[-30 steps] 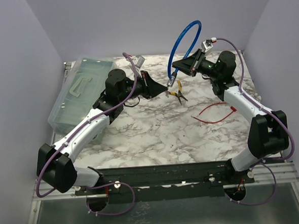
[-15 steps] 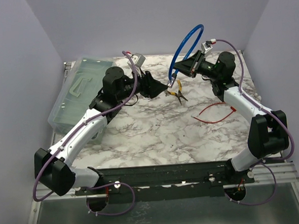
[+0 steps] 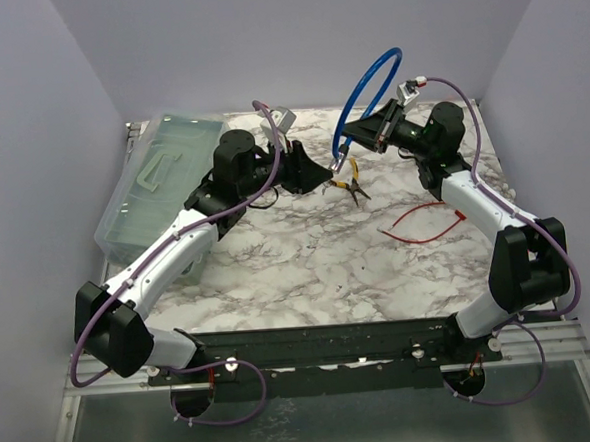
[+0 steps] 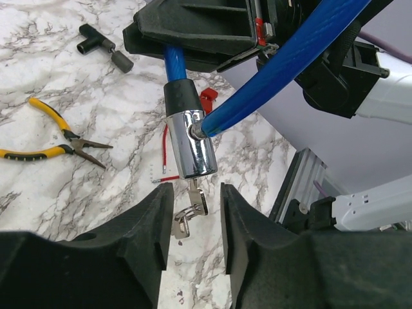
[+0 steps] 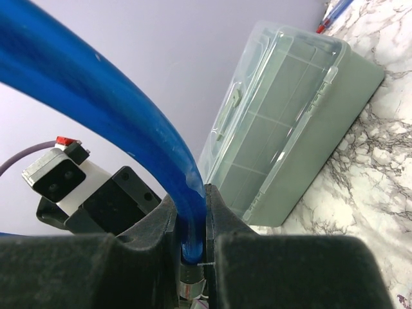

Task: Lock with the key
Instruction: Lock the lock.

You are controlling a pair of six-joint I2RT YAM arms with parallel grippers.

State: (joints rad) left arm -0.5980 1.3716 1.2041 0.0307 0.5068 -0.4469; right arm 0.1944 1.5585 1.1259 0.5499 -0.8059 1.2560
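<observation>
The left jaws stand apart, and the key (image 4: 192, 209) hangs in the gap between them, closer to one finger; I cannot tell whether it touches. The key's long axis is upright: its shaft points up into the lower end of the chrome lock barrel (image 4: 190, 145), and its head hangs down between the jaws. The barrel is also upright, just above and beyond the left jaws and clear of the desk (image 3: 307, 260).

The right jaws are clamped on the blue cable (image 5: 96, 96) just above the barrel's black collar. From there the cable (image 3: 366, 76) rises in a loop, and its free end meets the side of the barrel.

Beyond the barrel, on the desk, lie a red wire (image 4: 165, 151), yellow-handled pliers (image 4: 58, 145) and, farther off, a black T-shaped tool (image 4: 102, 46). A clear plastic box (image 3: 158, 184) sits well apart, beside the left arm.
</observation>
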